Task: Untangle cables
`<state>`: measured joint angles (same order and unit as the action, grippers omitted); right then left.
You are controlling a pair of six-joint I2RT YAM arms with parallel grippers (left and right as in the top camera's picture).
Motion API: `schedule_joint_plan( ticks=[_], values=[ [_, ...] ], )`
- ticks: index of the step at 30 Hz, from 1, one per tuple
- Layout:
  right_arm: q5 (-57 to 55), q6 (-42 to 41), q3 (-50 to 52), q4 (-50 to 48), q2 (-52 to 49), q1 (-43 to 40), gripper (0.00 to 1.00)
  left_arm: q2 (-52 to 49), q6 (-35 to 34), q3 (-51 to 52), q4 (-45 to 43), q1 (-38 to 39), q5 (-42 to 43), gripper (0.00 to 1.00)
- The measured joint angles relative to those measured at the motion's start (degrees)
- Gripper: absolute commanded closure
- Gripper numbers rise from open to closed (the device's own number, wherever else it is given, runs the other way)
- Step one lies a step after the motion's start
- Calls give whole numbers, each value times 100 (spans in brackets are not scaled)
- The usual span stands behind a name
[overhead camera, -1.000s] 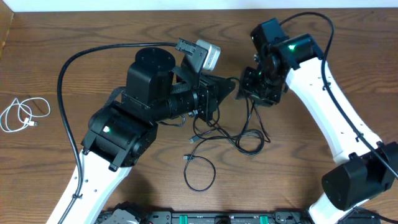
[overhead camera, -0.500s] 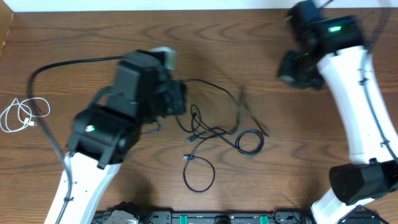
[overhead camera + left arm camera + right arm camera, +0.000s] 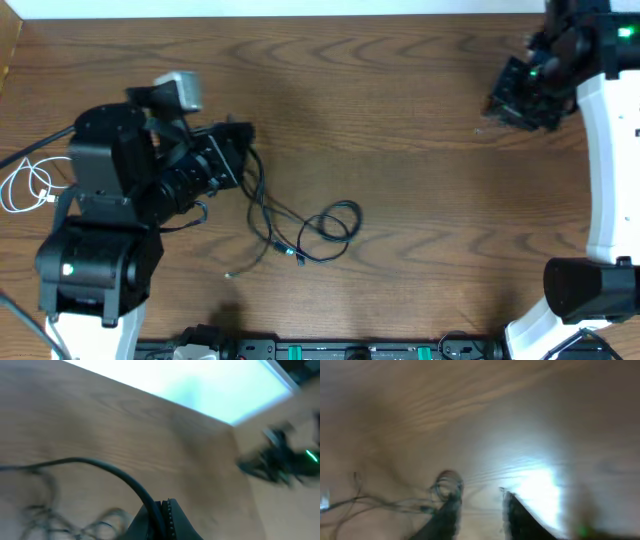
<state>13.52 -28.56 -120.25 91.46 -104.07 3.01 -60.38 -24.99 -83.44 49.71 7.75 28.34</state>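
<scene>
The black cables (image 3: 300,235) lie in a loose tangle at the table's front middle, with a small loop (image 3: 336,222) at its right end. One strand rises from the tangle to my left gripper (image 3: 243,152), which is shut on it. In the blurred left wrist view the black strand (image 3: 120,476) runs into the closed left gripper (image 3: 165,506). A short white cable (image 3: 30,185) lies coiled at the far left. My right gripper (image 3: 520,92) is far off at the back right, open and holding nothing. In the right wrist view the right gripper (image 3: 480,497) has its fingers apart and the tangle (image 3: 445,485) shows beyond.
The left arm's thick fixed cable (image 3: 20,160) runs beside the white coil. The table's back edge (image 3: 300,14) lies along the top. A dark rail (image 3: 330,350) runs along the front edge. The white right arm (image 3: 610,170) stands along the right side.
My left gripper has swung left with a black strand in it, dragging the tangle left. My right gripper has pulled away to the back right and now stands open and clear of the cables.
</scene>
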Motion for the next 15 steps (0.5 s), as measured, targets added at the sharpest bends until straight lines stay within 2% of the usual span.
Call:
schedule_joint_plan(
  ticks=[3,5,10,15],
  values=[
    [367,258,-2,-157,0,413,42,-138,299,0,-37,168,695,92],
    [492,374,-2,-280,0,732,27,-236,520,0,-70,326,1099,92],
    [627,501,-2,-588,-2,1388,17,-476,887,0,-87,920,1679,92],
    [619,468,-2,-761,-4,1589,9,-686,1231,0,-90,1563,1847,93]
  ],
)
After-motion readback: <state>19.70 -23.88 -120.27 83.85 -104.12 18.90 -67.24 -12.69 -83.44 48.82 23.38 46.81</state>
